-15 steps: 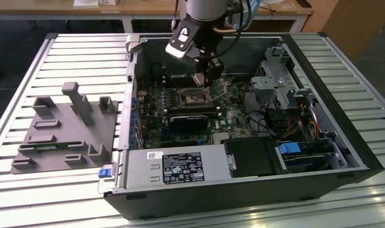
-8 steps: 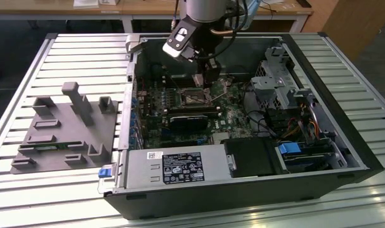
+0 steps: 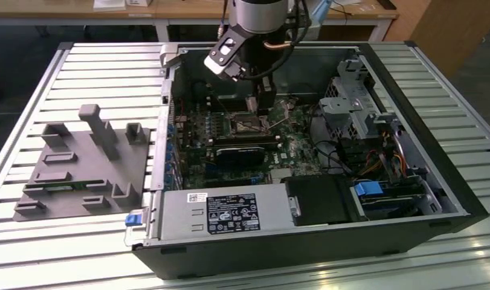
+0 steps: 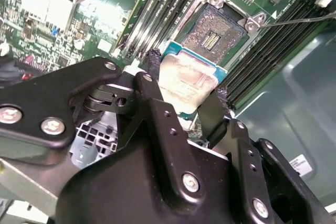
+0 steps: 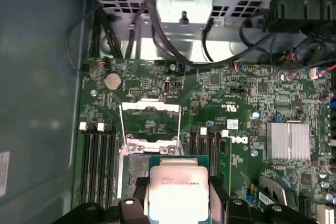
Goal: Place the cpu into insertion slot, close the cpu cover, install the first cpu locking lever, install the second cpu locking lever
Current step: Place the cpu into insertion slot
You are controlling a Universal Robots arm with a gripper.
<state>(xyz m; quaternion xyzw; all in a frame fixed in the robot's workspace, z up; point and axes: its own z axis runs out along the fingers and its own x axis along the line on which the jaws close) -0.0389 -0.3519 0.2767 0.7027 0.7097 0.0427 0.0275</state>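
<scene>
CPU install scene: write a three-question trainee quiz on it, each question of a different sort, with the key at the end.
1. True or false: the cpu already sits in the insertion slot.
2. What is the gripper clamped on? A) the cpu B) a memory stick C) a screwdriver
3. Fill the blank: in the first wrist view, the cpu cover is swung ____ (open or shut).

Key: 1 false, because the slot's contacts lie bare and the chip is held above the board; 2 A; 3 open.
</scene>
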